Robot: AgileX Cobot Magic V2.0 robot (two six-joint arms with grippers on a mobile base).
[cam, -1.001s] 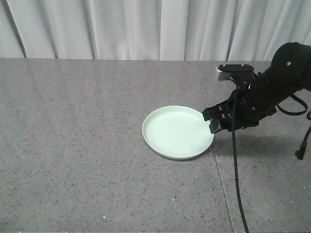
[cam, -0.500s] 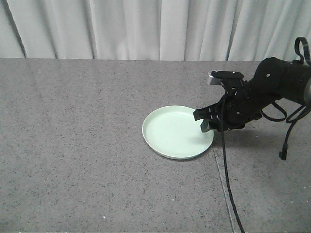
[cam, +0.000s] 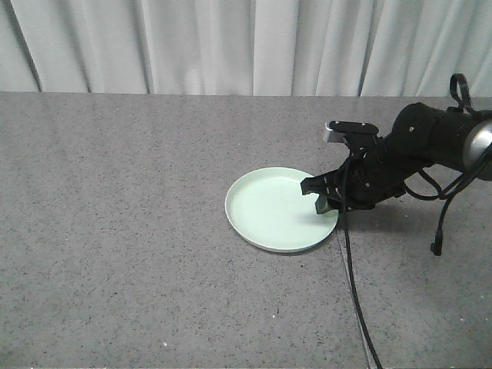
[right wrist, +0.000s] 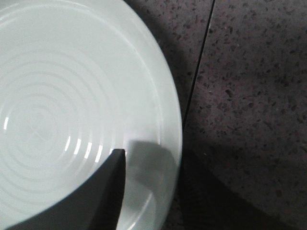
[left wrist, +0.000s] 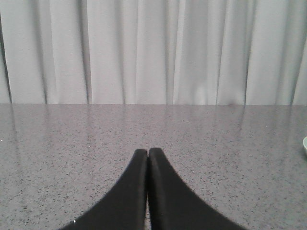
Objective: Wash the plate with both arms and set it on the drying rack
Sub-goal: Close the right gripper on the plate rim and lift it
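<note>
The pale mint-green plate point(cam: 278, 209) lies flat on the grey speckled table. My right arm point(cam: 419, 146) reaches in from the right, and my right gripper point(cam: 316, 196) stands open over the plate's right rim. In the right wrist view one black finger point(right wrist: 103, 187) hangs above the inside of the plate point(right wrist: 62, 96) near its rim; the other finger shows dark just outside the rim. My left gripper point(left wrist: 147, 152) is shut with nothing in it, low over bare table, and a sliver of the plate point(left wrist: 305, 146) shows at the right edge. The drying rack is out of view.
A white curtain point(cam: 246, 46) closes off the far edge of the table. A thin seam point(cam: 350, 292) runs through the table top just right of the plate. A black cable point(cam: 355, 307) hangs from the right arm down to the front edge.
My right gripper has moved left, from just off the plate's right edge to over its rim. The plate has stayed in place.
</note>
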